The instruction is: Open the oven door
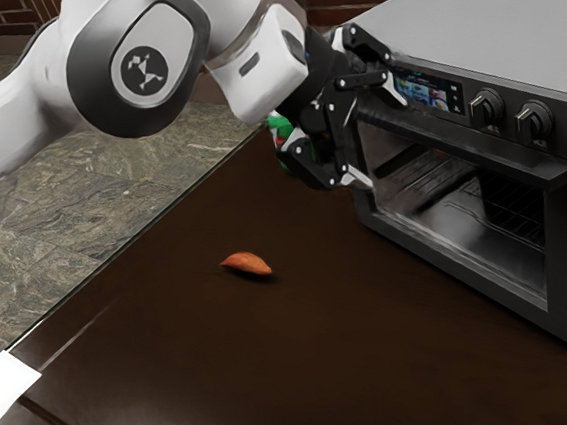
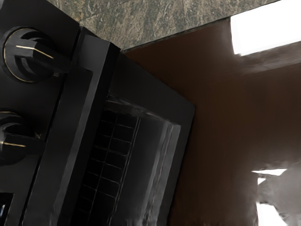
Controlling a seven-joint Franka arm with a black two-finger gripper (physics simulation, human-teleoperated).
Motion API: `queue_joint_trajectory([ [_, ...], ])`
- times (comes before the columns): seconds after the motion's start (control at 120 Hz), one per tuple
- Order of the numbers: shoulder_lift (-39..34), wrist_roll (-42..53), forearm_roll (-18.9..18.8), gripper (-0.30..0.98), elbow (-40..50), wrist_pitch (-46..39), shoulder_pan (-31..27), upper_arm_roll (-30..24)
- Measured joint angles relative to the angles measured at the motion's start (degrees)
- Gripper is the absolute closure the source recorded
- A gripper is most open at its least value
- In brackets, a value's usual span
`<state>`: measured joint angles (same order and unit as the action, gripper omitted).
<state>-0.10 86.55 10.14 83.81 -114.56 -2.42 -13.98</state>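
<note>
Oven door (image 1: 457, 221), shut, dark-framed and glassy, wire rack (image 1: 515, 205) behind it, gripper (image 1: 376, 133) spread wide

1. Exterior view: taken from beside the arm (image 1: 23, 117), above the counter (image 1: 167, 354), facing obliquely down; the oven (image 1: 475, 13) lies farther off than in the wrist view.
2. Wrist view: taken from the hand (image 1: 377, 135), close to the oven's front, facing downward, rolled sideways.
3. Shared field: control knobs (image 2: 30, 54), oven door (image 2: 155, 89), part of the counter, stone floor (image 2: 160, 21).

Oven (image 1: 474, 154) — cut off (green thing (image 1: 278, 125) — partly hidden).
</note>
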Motion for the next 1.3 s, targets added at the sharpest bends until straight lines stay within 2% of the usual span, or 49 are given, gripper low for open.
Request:
queue_joint_trajectory([
  [0.208,3.07,6.57,-1.42,0.0,-1.23,-1.79,-4.72,1.27],
  [0.258,4.52,7.82,-1.86,0.0,-2.88,-2.15,-2.32,1.03],
  [0.35,8.98,9.86,-2.4,0.0,-8.16,-2.62,7.96,-0.13],
  [0.392,10.1,10.69,-2.75,0.0,-9.1,-2.74,10.37,-0.43],
  [0.6,12.86,14.11,-3.67,0.0,-10.31,-2.84,10.52,-0.54],
  [0.65,13.74,14.79,-3.75,-0.03,-11.02,-2.82,10.49,-0.45],
  [0.708,14.6,15.51,-3.84,-0.11,-11.71,-2.73,10.32,-0.36],
  [0.767,14.32,16.14,-3.97,-0.1,-11.91,-2.57,10.07,-0.3],
  [0.808,11.85,16.57,-4.28,0.0,-9.92,-2.39,9.89,-0.24],
  [0.925,5.62,17.6,-4.97,0.0,-2.7,-3.19,10.98,1.03],
  [1.05,5.52,18.5,-4.58,0.0,-1.75,-3.84,9.91,4.04],
  [1.3,5.52,19.82,-3.28,0.0,-1.84,-4.24,10.44,4.16],
])
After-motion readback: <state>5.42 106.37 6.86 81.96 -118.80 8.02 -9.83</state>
